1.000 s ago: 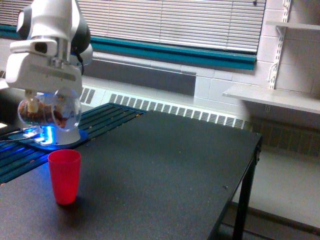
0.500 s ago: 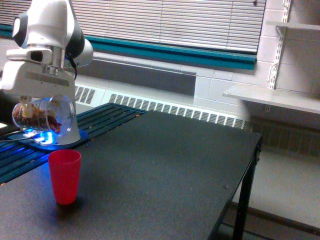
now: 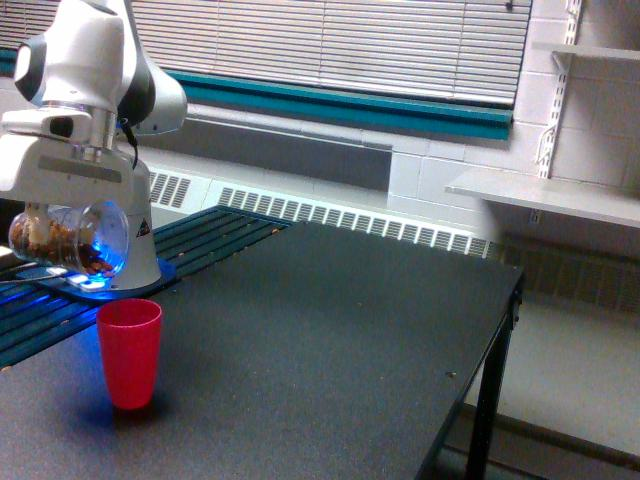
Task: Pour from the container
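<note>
One clear container (image 3: 70,238) hangs tipped sideways, clamped beneath the tool (image 3: 62,208).

One robot arm (image 3: 90,60) is in the exterior view, with one gripper (image 3: 62,205) at its end; one clear jar (image 3: 72,238) with brown bits inside, too small and too heaped to count; one red cup (image 3: 129,352); one black table (image 3: 330,340), with one leg showing at its right edge; one glowing blue base (image 3: 100,283) under the arm; two white wall shelves (image 3: 545,195) at the exterior view's right, one above the other; one window blind (image 3: 340,45); one long radiator grille (image 3: 350,222) along the wall.
</note>
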You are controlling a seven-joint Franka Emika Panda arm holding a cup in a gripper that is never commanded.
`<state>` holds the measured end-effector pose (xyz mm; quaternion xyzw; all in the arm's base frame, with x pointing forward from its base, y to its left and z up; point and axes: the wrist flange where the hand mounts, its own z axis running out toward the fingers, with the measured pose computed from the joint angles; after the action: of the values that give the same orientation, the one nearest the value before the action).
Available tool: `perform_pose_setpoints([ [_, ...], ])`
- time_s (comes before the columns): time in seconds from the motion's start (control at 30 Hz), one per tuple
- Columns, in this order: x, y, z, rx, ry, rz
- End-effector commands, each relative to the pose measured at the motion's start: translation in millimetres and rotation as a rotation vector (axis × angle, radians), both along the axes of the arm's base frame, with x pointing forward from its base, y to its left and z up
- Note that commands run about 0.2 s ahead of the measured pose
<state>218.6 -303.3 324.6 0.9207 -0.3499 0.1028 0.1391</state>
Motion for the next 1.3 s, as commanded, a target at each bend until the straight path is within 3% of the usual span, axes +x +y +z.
perform_pose_setpoints([
  [0.03, -3, -1, 3.6, -0.017, -0.008, -0.009],
  [1.3, 5, 10, -6.9, -0.079, 0.093, 0.050],
])
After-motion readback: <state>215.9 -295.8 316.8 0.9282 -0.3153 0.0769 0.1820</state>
